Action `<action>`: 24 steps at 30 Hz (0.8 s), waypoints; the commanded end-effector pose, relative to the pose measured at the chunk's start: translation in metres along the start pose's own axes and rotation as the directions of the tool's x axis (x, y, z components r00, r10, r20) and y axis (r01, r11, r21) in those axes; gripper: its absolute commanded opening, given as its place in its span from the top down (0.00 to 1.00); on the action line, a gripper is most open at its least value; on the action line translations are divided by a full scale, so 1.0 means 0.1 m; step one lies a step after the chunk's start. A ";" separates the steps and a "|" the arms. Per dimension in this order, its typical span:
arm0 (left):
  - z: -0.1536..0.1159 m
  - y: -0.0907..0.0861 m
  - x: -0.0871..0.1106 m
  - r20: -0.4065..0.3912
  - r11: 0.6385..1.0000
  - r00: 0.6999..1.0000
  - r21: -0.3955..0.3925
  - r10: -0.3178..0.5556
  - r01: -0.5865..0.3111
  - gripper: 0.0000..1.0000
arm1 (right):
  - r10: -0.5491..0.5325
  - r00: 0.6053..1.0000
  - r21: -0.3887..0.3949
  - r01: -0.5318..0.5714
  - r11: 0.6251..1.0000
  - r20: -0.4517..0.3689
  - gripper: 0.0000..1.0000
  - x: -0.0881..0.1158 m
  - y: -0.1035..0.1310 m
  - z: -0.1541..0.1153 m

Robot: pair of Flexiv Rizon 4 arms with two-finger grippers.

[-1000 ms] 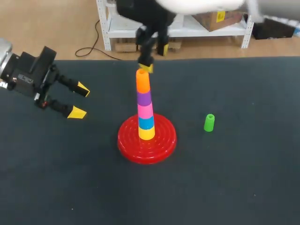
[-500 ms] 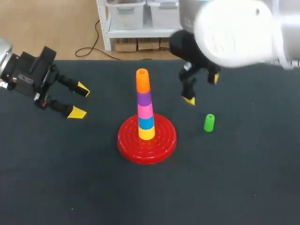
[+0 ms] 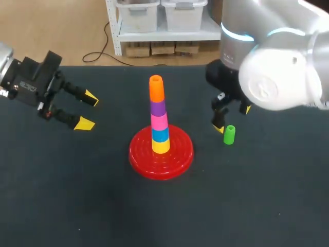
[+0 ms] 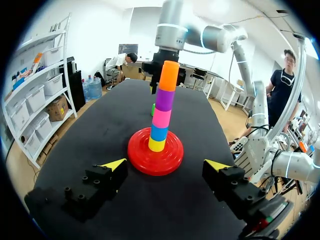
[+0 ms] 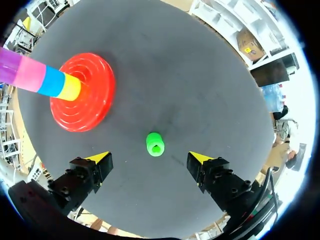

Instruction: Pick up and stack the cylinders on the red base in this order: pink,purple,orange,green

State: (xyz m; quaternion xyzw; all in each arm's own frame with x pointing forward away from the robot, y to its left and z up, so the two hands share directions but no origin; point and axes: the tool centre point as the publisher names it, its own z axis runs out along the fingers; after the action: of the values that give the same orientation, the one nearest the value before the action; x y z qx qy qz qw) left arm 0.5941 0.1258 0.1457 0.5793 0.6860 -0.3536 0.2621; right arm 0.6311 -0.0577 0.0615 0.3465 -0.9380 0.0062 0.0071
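Well, in the head view the red base [image 3: 139, 157] stands near the middle of the bench [image 3: 77, 195]. On it a tower stands upright. From the bottom it has the yellow cylinder [image 3: 161, 146], the blue cylinder [image 3: 160, 135], the pink cylinder [image 3: 159, 122], the purple cylinder [image 3: 158, 108] and, on top, the orange cylinder [image 3: 156, 88]. The green cylinder [image 3: 229, 134] stands alone on the bench, apart from the base on its right side. My right pincer [image 3: 233, 119] hangs just over the green cylinder, its fingers spread and nothing in them. My left pincer [image 3: 87, 110] is well apart from the base on the left. It is also released and holds nothing.

In the left wrist view, my left pincer [image 4: 165, 165] is spread wide with nothing between the yellow tips. Ahead of it is the red base [image 4: 140, 162] with the whole tower, up to the orange cylinder [image 4: 169, 75]. A small part of the green cylinder [image 4: 153, 109] shows behind the tower. My right arm [image 4: 170, 35] comes down behind it.

In the right wrist view, my right pincer [image 5: 150, 157] looks straight down on the bench. The green cylinder [image 5: 155, 144] stands upright in the gap between the two fingers, and neither finger touches it. The red base [image 5: 95, 75] lies away to one side of the pincer. From it the yellow cylinder [image 5: 71, 86], the blue cylinder [image 5: 52, 81], the pink cylinder [image 5: 32, 75] and the purple cylinder [image 5: 10, 67] can be seen; the top of the tower is cut off.
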 end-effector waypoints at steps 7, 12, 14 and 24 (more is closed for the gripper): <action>0.00 0.01 0.01 0.002 1.000 1.000 0.002 0.002 -0.002 0.00 | 0.026 0.999 -0.016 -0.026 1.000 -0.026 0.01 0.04 -0.10 0.24; 0.00 0.01 0.01 0.002 1.000 1.000 0.002 0.002 -0.002 0.00 | 0.035 0.998 -0.029 -0.036 0.999 -0.046 0.08 0.02 -0.10 0.32; 0.00 0.01 0.01 0.002 1.000 1.000 0.002 0.002 -0.002 0.00 | 0.043 0.998 -0.036 -0.045 0.998 -0.050 0.11 0.01 -0.09 0.33; 0.00 0.01 0.01 0.002 1.000 1.000 0.002 0.002 -0.002 0.00 | 0.048 0.998 -0.040 -0.049 0.998 -0.047 0.47 -0.07 -0.08 0.38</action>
State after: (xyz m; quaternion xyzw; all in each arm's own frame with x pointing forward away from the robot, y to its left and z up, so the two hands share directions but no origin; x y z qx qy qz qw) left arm 0.5942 0.1258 0.1457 0.5793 0.6860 -0.3536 0.2621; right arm 0.6390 -0.0597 0.0242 0.3235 -0.9456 -0.0045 0.0341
